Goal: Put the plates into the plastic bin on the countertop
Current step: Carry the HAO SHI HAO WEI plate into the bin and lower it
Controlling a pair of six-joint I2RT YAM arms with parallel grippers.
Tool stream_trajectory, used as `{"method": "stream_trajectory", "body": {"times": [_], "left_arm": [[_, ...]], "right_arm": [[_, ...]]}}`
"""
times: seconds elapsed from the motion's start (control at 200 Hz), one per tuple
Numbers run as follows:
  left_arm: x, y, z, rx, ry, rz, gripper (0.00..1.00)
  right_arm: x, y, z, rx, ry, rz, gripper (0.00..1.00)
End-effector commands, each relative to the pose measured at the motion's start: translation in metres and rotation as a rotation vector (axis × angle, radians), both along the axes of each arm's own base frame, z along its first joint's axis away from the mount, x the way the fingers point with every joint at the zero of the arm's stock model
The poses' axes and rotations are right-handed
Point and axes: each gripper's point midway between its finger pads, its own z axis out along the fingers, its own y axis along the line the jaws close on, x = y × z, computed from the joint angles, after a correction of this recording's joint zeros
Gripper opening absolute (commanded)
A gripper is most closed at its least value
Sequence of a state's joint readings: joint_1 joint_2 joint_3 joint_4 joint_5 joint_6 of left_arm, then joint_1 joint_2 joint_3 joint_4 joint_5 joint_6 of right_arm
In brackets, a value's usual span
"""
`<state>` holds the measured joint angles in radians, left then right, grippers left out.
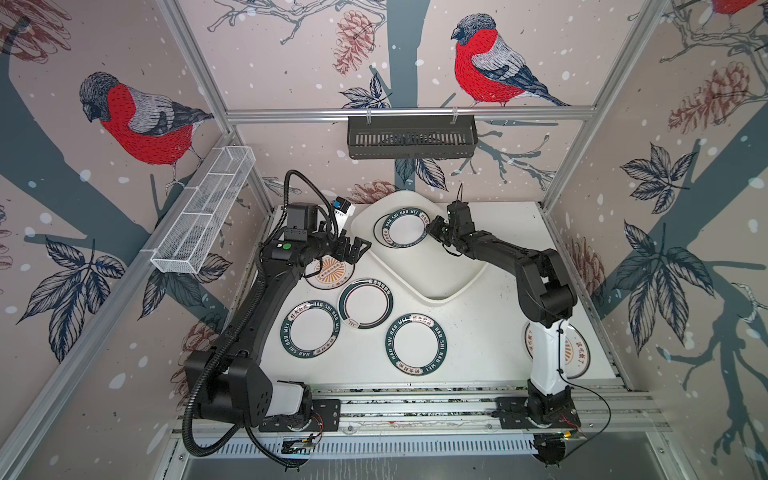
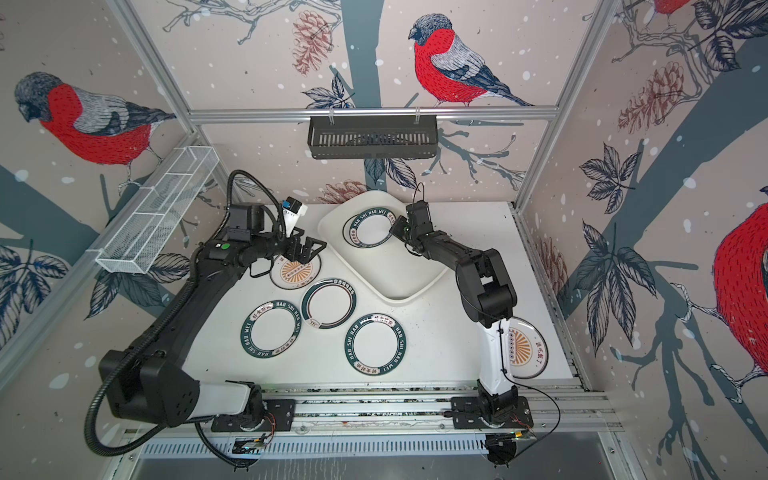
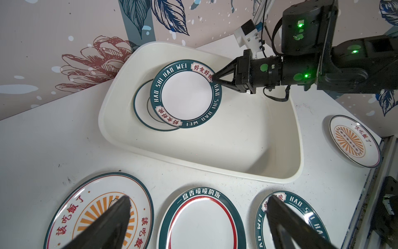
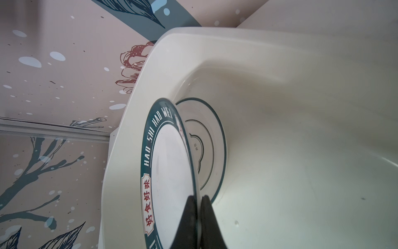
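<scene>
Teal-rimmed plate (image 3: 186, 94) pinched at its rim by my right gripper (image 3: 213, 78), inside the plastic bin (image 3: 247, 133). My left gripper (image 1: 359, 252) hovers, jaws spread, above a sunburst plate (image 1: 328, 276).

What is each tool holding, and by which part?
The right tool grips the teal-rimmed plate by the edge of its rim, over the bin. The left tool is open and holds nothing.

Right arm (image 1: 547, 353) half-hides sunburst plate (image 1: 580, 350).
</scene>
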<state>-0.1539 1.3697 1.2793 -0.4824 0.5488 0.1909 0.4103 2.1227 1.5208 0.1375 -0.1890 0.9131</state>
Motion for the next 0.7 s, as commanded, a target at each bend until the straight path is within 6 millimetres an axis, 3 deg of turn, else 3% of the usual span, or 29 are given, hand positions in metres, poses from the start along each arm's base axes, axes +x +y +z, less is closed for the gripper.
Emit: {"method": "stream_trajectory", "body": {"times": [0.0, 0.24, 0.695], "left_arm": [[-0.002, -0.004, -0.001, -0.015, 0.006, -0.02, 0.97], [-0.002, -0.003, -0.001, -0.014, 0.007, -0.02, 0.98], [-0.001, -0.005, -0.004, -0.022, 0.013, -0.024, 0.98]], "right_arm": [[0.012, 0.011, 0.01, 0.06, -0.049, 0.015, 0.01], [0.024, 0.021, -0.012, 0.07, -0.014, 0.019, 0.01], [0.035, 0.032, -0.031, 0.059, 0.025, 0.036, 0.05]]}}
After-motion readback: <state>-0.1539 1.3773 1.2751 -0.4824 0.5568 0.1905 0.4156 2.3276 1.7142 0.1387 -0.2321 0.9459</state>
